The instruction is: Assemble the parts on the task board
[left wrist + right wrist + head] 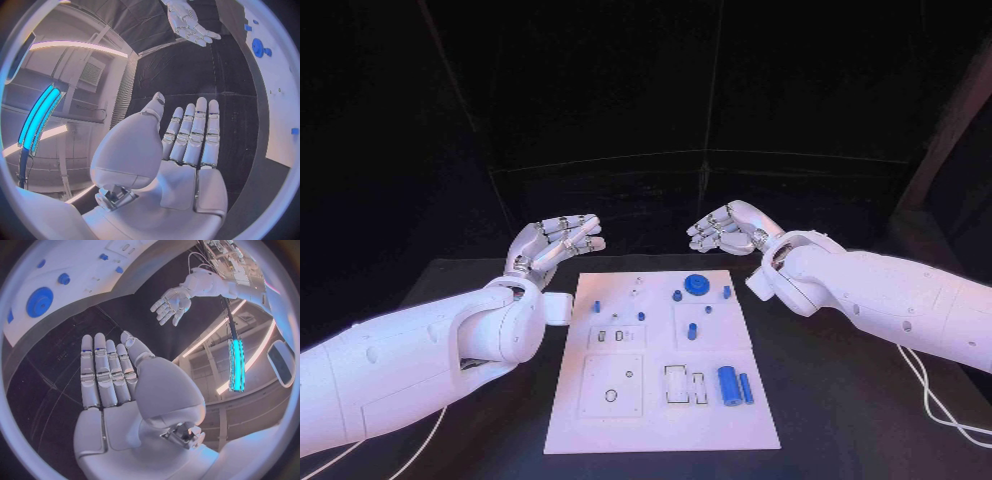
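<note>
The white task board lies in the middle of the black table. Blue parts rest on it: a round disc near the far edge, a small peg at the left, a thick cylinder and a thinner one near the right edge. My left hand hovers beyond the board's far left corner, fingers straight and apart, holding nothing. My right hand hovers beyond the far right corner, equally empty. The left wrist view shows the flat palm; the right wrist view shows the right palm and the disc.
Bare black table surrounds the board on both sides. A dark curtain hangs behind the table. White cables trail off the right arm near the table's right edge.
</note>
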Action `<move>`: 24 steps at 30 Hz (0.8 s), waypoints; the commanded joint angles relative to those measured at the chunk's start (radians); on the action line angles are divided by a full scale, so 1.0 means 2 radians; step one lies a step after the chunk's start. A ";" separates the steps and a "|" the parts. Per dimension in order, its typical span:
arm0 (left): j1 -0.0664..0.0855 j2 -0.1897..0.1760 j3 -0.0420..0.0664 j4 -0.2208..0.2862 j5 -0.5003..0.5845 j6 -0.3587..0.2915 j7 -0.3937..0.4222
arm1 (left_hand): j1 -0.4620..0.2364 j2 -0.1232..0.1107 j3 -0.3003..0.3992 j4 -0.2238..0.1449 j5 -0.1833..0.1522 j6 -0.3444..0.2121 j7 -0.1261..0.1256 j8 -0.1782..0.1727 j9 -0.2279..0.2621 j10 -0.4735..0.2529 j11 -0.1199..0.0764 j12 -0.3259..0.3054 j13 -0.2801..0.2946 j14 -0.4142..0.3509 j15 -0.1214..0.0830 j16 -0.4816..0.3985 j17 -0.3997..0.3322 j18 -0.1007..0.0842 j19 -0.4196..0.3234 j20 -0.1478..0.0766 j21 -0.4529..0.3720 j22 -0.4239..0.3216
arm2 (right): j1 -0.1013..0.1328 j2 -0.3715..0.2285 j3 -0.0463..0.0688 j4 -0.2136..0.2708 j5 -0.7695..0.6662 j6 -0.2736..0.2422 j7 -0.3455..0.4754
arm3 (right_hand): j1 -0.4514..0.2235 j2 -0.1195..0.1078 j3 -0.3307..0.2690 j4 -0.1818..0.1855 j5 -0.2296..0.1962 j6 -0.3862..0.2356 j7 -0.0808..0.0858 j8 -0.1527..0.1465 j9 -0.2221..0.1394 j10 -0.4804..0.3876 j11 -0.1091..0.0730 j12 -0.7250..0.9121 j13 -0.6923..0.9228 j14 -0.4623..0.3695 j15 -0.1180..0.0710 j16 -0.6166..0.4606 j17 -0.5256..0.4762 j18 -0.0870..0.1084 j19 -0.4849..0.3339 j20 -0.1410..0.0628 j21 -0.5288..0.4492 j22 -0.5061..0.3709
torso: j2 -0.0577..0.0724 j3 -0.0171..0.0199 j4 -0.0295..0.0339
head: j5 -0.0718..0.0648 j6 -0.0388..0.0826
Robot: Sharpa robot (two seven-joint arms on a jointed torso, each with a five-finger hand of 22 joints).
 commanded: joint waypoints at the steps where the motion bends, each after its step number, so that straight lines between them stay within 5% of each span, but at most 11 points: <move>1: 0.001 -0.010 0.001 0.021 -0.022 0.041 0.001 | 0.009 0.002 0.004 -0.012 0.001 0.011 0.002 0.002 -0.001 0.015 -0.006 -0.002 -0.001 0.019 -0.006 -0.001 0.003 0.008 0.019 -0.007 0.006 0.001 | 0.009 0.003 0.000 0.002 -0.144 0.025 -0.046 | 0.006 -0.027 0.022 0.000 0.015 0.050 -0.019 0.001 0.002 0.073 -0.025 -0.001 0.003 0.132 -0.042 0.055 0.034 0.006 0.076 -0.044 0.114 0.062 | 0.016 -0.0010 0.0039 | -0.004 0.000; 6: 0.001 -0.023 0.001 0.046 -0.029 0.048 -0.003 | 0.013 0.004 0.007 -0.022 0.001 0.018 -0.001 0.000 -0.003 0.025 -0.009 -0.007 -0.002 0.033 -0.011 -0.006 0.006 0.007 0.031 -0.012 0.009 0.000 | 0.016 0.009 0.000 0.008 -0.238 0.038 -0.095 | -0.011 -0.037 0.039 0.000 0.012 0.057 -0.024 -0.013 0.000 0.091 -0.033 -0.015 0.003 0.158 -0.052 0.124 0.083 0.004 0.073 -0.057 0.192 0.113 | 0.030 -0.0028 0.0088 | -0.008 0.003; 15: 0.001 -0.027 0.001 0.063 -0.031 0.054 -0.007 | 0.010 0.003 0.006 -0.024 0.000 0.018 0.000 -0.003 -0.004 0.026 -0.008 -0.011 -0.002 0.034 -0.010 -0.011 0.007 0.007 0.033 -0.012 0.008 -0.001 | 0.019 0.022 0.001 0.010 -0.345 0.077 -0.150 | -0.037 -0.053 0.058 0.000 0.002 0.039 -0.019 -0.024 0.000 0.038 -0.025 -0.022 0.002 0.158 -0.045 0.226 0.145 0.006 0.073 -0.052 0.248 0.146 | 0.049 -0.0054 0.0173 | -0.018 0.004; 24: 0.001 -0.032 0.001 0.072 -0.031 0.059 -0.010 | 0.007 0.002 0.005 -0.026 0.000 0.016 0.002 -0.006 -0.004 0.024 -0.007 -0.016 -0.003 0.035 -0.009 -0.015 0.007 0.006 0.034 -0.012 0.006 -0.002 | 0.019 0.029 0.001 0.010 -0.375 0.107 -0.164 | -0.048 -0.061 0.070 0.003 -0.004 0.017 -0.016 -0.024 0.000 0.006 -0.019 -0.020 0.002 0.149 -0.040 0.360 0.266 0.006 0.064 -0.044 0.294 0.174 | 0.062 -0.0059 0.0196 | -0.022 0.005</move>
